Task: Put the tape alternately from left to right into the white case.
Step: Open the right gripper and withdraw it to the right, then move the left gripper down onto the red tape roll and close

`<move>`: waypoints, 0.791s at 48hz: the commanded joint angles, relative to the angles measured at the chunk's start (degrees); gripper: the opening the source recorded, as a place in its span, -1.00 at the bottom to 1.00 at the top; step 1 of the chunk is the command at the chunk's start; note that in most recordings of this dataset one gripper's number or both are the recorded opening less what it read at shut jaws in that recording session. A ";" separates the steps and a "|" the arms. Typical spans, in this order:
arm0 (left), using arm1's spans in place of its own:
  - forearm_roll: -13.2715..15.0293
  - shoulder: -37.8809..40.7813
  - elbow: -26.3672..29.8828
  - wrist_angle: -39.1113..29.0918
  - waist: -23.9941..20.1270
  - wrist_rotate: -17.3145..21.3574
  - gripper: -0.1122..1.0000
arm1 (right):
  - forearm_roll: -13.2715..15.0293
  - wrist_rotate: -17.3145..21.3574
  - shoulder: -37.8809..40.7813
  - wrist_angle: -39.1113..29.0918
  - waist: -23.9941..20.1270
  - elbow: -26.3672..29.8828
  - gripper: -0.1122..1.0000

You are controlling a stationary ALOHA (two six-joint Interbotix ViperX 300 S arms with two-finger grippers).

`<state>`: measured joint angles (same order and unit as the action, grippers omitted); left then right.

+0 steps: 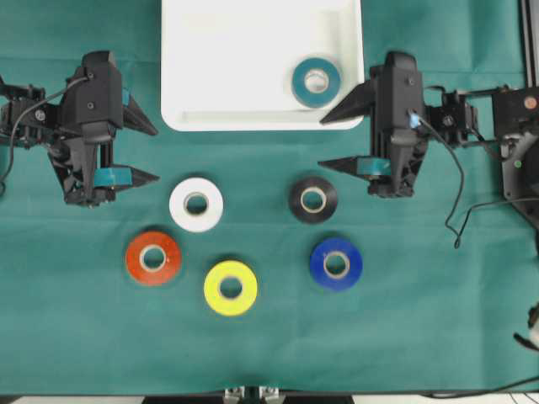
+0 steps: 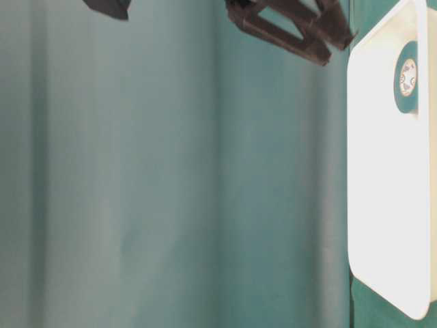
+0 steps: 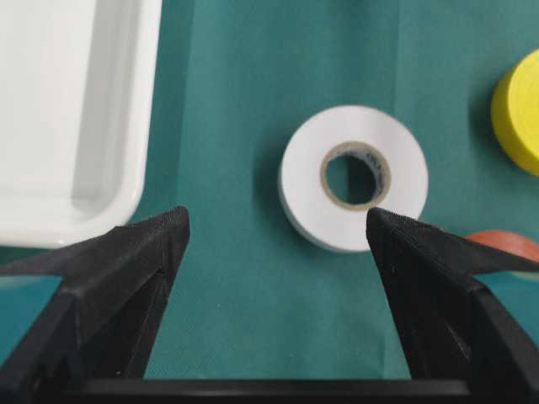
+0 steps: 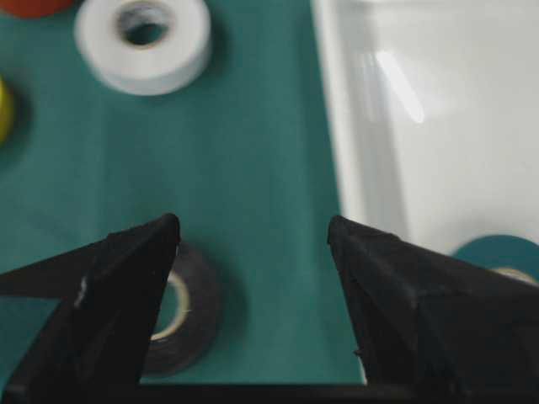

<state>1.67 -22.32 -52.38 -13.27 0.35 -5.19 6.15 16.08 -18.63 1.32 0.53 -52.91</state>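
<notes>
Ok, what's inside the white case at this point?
Only the teal tape roll, lying flat near the right end of the white case. The rest of its floor shows bare in the overhead view. Nothing covers it, though the case's far edge is cropped out of frame.

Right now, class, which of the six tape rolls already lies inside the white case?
The teal roll, at the white case's right end; the other five lie on the green cloth.

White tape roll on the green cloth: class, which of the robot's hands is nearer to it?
Left. The left hand hangs open just left of the white tape roll; the right hand is open across the table, beyond the black roll.
</notes>
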 commanded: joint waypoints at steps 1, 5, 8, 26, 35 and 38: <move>0.00 -0.35 0.53 0.53 0.18 -0.09 0.67 | -0.18 0.09 -0.97 1.85 -1.67 -0.26 0.63; -0.09 -0.35 0.53 0.53 0.09 -0.09 0.67 | -0.18 0.18 -1.14 2.46 -2.81 -0.79 0.63; 0.00 -0.35 0.53 0.53 0.09 -0.09 0.67 | -0.09 0.18 -0.97 2.72 -3.52 -1.05 0.63; 0.00 -0.35 0.35 0.62 0.18 -0.09 0.67 | -0.18 0.18 -0.97 2.81 -4.92 -1.85 0.63; 0.09 -0.35 0.26 0.53 0.88 -0.88 0.67 | -0.18 0.18 -0.97 2.81 -4.92 -1.85 0.63; 0.09 -0.35 0.09 0.53 1.76 -2.37 0.67 | -0.18 0.18 -0.97 2.81 -4.92 -1.85 0.63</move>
<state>1.67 -22.32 -52.73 -13.10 1.14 -6.68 6.06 16.17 -18.98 3.60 -4.13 -55.20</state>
